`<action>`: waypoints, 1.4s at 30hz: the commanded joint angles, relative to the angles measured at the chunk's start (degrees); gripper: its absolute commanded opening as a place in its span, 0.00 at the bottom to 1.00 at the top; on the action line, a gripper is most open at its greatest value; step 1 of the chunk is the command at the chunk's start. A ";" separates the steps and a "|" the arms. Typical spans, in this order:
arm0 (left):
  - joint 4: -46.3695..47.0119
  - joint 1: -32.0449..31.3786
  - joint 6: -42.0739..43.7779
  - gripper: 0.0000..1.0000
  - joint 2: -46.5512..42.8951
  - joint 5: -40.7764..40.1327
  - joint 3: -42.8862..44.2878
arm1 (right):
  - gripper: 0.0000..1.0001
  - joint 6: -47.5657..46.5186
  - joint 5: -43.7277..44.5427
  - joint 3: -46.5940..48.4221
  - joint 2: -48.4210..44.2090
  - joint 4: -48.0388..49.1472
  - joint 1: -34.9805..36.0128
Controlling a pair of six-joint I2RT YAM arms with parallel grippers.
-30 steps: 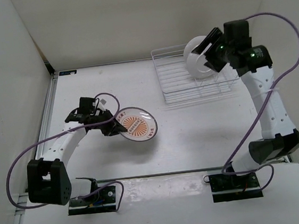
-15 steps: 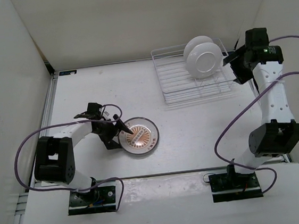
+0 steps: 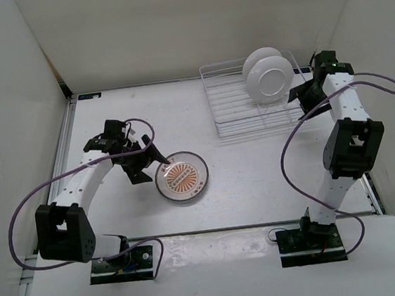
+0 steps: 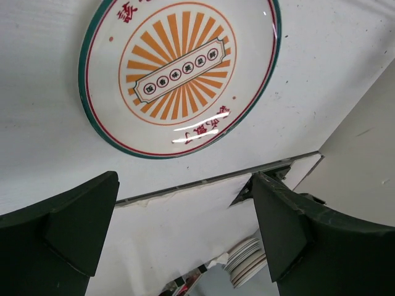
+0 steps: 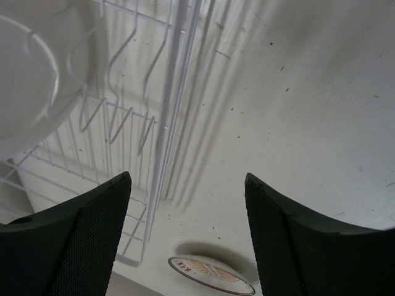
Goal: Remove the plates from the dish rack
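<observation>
The sunburst plate (image 3: 182, 177) now lies flat, face up, on the white table (image 3: 258, 184), well apart from the dish rack (image 3: 240, 112) and in front of the left arm. A second ago it hung tilted in the left gripper (image 3: 149, 168); half a second ago it was being set down. Now the claw stands wide and empty just beside the plate's left rim. The left wrist view confirms it: most of the plate (image 4: 179, 77) shows beyond the two spread fingers, with nothing between them. I judge the first plate to be unloaded and let go.

The right side has changed too. A second ago the right gripper (image 3: 304, 100) was high above the plain white plates (image 3: 269, 75). Now it has come down to the right end of the rack, with its claw wide and holding nothing. In its wrist view the rack's wires (image 5: 166, 92) run along the left, a white plate (image 5: 31, 74) sits at the upper left corner, and table, with the sunburst plate at the bottom, fills the gap between the fingers.

Two white plates stand upright among the tines at the far right of the rack, so most of the job is left. The right arm is the nearer one, and it will probably have to line up on one plate's rim
</observation>
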 commanded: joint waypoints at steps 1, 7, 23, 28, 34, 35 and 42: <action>-6.22 0.72 3.00 1.00 -2.78 -1.96 1.77 | 0.76 4.18 -0.79 -0.49 0.33 0.49 0.12; -6.23 0.99 3.09 1.00 -2.26 -0.64 3.00 | 0.71 5.43 -0.79 -6.90 1.03 3.83 0.03; -4.12 0.99 3.09 1.00 -1.64 0.42 3.88 | 0.73 2.44 -4.05 -7.64 -3.73 15.27 -0.15; -3.85 0.99 3.88 1.00 -1.20 0.85 5.45 | 0.73 2.61 -5.97 -0.06 3.83 10.95 -0.06; -3.06 0.99 5.64 1.00 1.34 4.89 13.25 | 0.70 2.26 -6.95 2.76 10.70 3.31 -0.14; -3.58 0.99 6.34 1.00 1.87 5.07 14.24 | 0.70 2.44 -7.03 1.71 10.62 3.39 -0.14; -4.99 1.16 7.40 1.00 3.90 5.34 18.46 | 0.63 2.35 -6.77 -3.30 9.03 4.28 0.03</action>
